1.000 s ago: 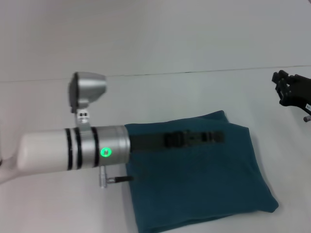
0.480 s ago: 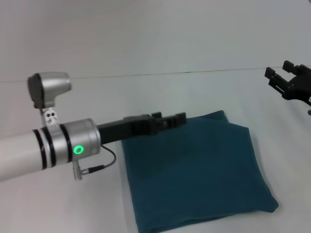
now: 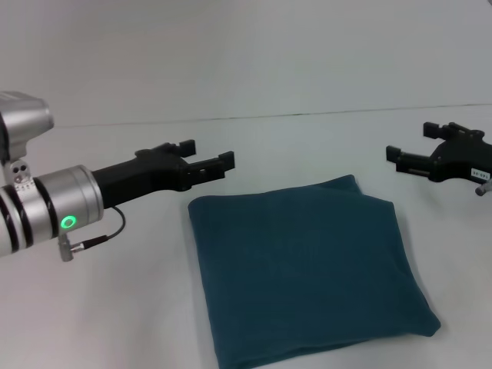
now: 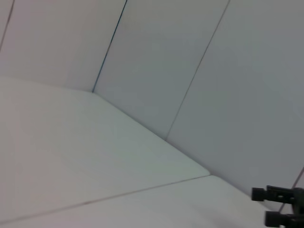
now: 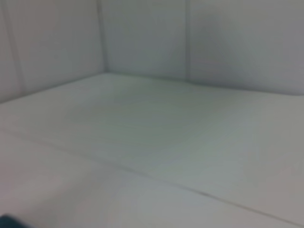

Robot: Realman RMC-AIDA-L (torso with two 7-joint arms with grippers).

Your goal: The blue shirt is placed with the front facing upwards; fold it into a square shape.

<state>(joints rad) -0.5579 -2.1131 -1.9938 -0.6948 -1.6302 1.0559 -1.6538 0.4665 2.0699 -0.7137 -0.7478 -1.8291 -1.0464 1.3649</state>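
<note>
The blue shirt (image 3: 307, 269) lies folded into a rough square on the white table, plain teal side up, with no lettering showing. My left gripper (image 3: 207, 151) hovers open and empty just beyond the shirt's far left corner, apart from the cloth. My right gripper (image 3: 410, 141) hangs open and empty above the table, to the right of the shirt's far right corner. A sliver of the blue shirt (image 5: 6, 221) shows at the edge of the right wrist view. The left wrist view catches the right gripper (image 4: 281, 213) farther off.
The white table (image 3: 115, 307) runs to a pale wall behind, meeting it along a seam (image 3: 307, 115). A thin cable (image 3: 115, 227) dangles from my left forearm above the table, left of the shirt.
My left arm has drawn back to the left, off the shirt, and its gripper now hangs clear of the cloth. My right gripper has turned and come inward toward the shirt.
</note>
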